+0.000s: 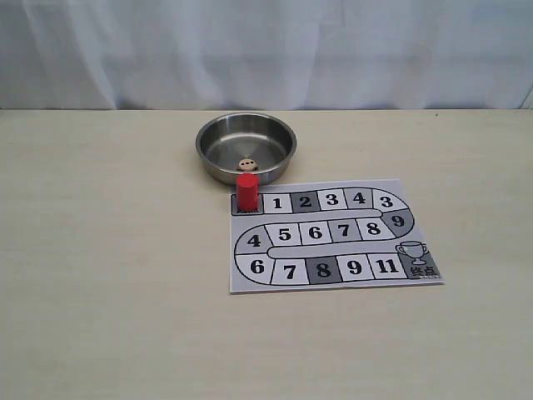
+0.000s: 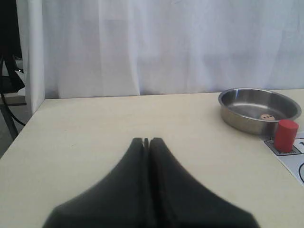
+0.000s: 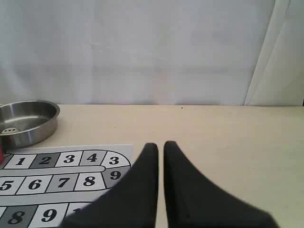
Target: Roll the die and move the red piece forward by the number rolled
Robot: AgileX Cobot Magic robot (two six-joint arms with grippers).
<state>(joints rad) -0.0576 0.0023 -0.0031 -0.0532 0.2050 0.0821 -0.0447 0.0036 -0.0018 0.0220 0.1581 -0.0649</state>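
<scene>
The beige die lies inside the steel bowl, near its front wall. Just in front of the bowl, the red piece stands upright on the start square of the paper board. Neither gripper shows in the exterior view. My left gripper is shut and empty over bare table, with the bowl, die and red piece far off to its side. My right gripper is all but shut, only a thin slit between its fingers, empty, beside the board. The die also shows there.
The board's numbered track runs from the start square past 1, 2, 3, 4 and round to a trophy square. A white curtain hangs behind the table's far edge. The table's left edge shows in the left wrist view.
</scene>
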